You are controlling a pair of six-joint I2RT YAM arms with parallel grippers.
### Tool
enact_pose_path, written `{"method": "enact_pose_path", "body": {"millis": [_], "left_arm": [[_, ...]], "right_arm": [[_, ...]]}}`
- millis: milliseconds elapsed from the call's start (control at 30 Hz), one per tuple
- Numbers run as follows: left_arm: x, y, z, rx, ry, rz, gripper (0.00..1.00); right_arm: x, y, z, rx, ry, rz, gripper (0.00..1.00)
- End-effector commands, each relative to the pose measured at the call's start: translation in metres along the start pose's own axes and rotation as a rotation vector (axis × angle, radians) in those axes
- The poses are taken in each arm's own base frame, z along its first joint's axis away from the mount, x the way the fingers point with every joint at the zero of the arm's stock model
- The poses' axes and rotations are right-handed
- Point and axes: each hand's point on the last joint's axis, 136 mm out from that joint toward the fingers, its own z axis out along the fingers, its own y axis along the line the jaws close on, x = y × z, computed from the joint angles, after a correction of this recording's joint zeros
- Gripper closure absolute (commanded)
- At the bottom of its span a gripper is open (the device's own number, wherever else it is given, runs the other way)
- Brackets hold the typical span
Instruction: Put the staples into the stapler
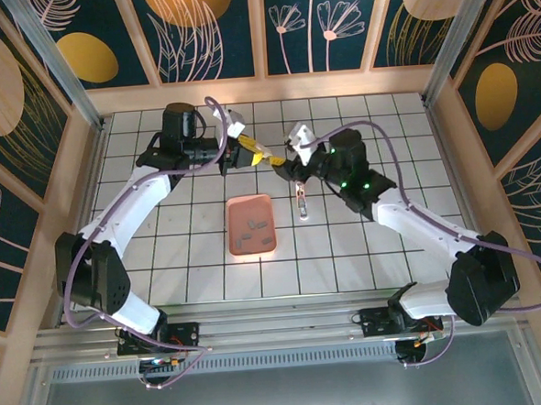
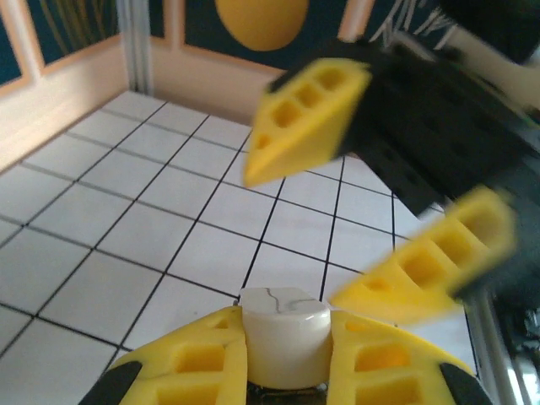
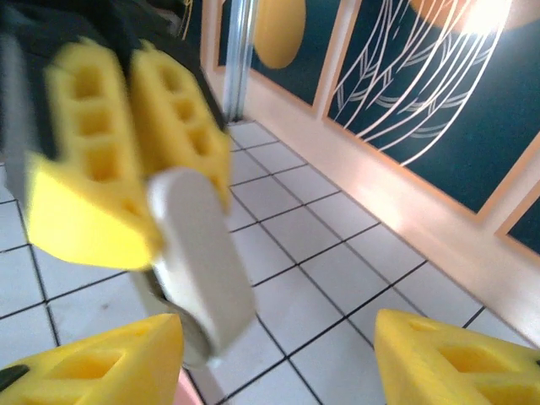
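Pale stapler (image 2: pixel 285 333) clamped in L fingers (image 2: pixel 202 367); R fingers (image 3: pixel 447 359) spread

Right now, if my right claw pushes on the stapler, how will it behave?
The stapler looks like smooth, rigid plastic, so it is likely slippery. The left claw pinches just one rounded end, so a push may pivot it. It is small, so probably light.

Mini stapler (image 3: pixel 198 253), off-white, rounded end, clamped between fingers of left gripper (image 2: pixel 287 325), held clear of the table, staples (image 1: pixel 254 227), few tiny grey strips, lying loose in salmon tray (image 1: pixel 248 200), well apart from stapler
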Motion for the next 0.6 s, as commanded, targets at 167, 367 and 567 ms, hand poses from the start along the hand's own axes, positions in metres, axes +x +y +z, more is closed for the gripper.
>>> {"method": "enact_pose_path", "body": {"millis": [167, 367, 567], "left_arm": [[-0.008, -0.038, -0.015, 0.121, -0.036, 0.367, 1.00], [-0.006, -0.046, -0.017, 0.151, -0.044, 0.404, 1.00], [-0.006, -0.047, -0.018, 0.153, -0.046, 0.401, 1.00]], "right_arm": [[-0.010, 0.026, -0.012, -0.267, 0.099, -0.033, 0.39], [-0.013, 0.032, -0.002, -0.356, 0.113, -0.032, 0.39], [-0.007, 0.038, 0.004, -0.424, 0.156, -0.046, 0.40]]}}
